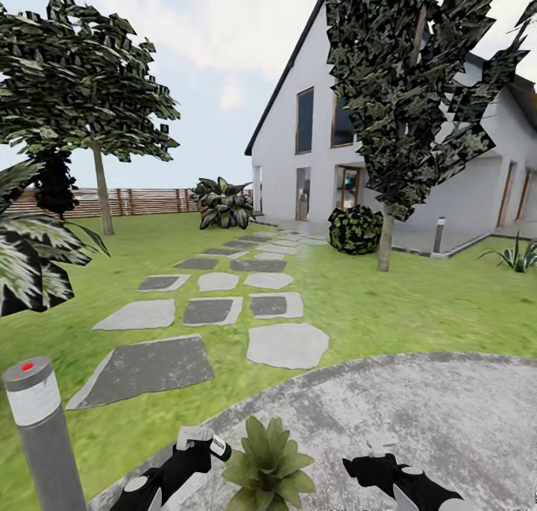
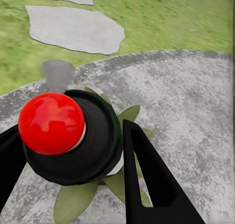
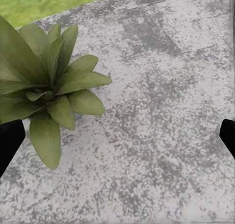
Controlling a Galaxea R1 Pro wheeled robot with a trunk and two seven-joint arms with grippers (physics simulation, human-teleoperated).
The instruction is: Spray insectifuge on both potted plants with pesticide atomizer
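Round grey speckled stone patio: bare surface on the right side, open passage for the black right gripper, whose fingers stand spread wide over it. Low rosette of broad green leaves stands between both grippers, obstructing the middle. Black left gripper is just beside it. Grey red-topped lamp post blocks the far left edge.

1. Left gripper: black arm raised from lower frame, jaws clamped on the pesticide atomizer.
2. Right gripper: black arm low, jaws spread wide, holding nothing.
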